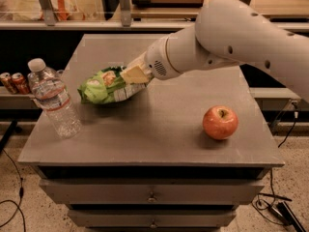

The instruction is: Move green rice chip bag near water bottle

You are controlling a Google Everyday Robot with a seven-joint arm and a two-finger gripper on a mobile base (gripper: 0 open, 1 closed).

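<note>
green rice chip bag (107,87) is left of centre frame, pinched at its right end by the gripper (136,75), which is clamped on the crinkled foil. The shadow underneath suggests the bag hangs just above the tabletop (159,129) rather than resting on it, but that's hard to confirm.

water bottle (52,102) stands upright near the left edge of frame, close to the bag's free end but not touching it.

My read: the carry is nearly done and set-down is what's left. Lower straight down here, or go a touch more to the left, slowly. The bag's loose end leads, and the bottle looks tall and light, so a bump could tip it off the table's left side. Release only once the bag sits flat.

apple (220,122) at right is well apart. soda cans (14,81) sit off the table at far left, not a factor.
</note>
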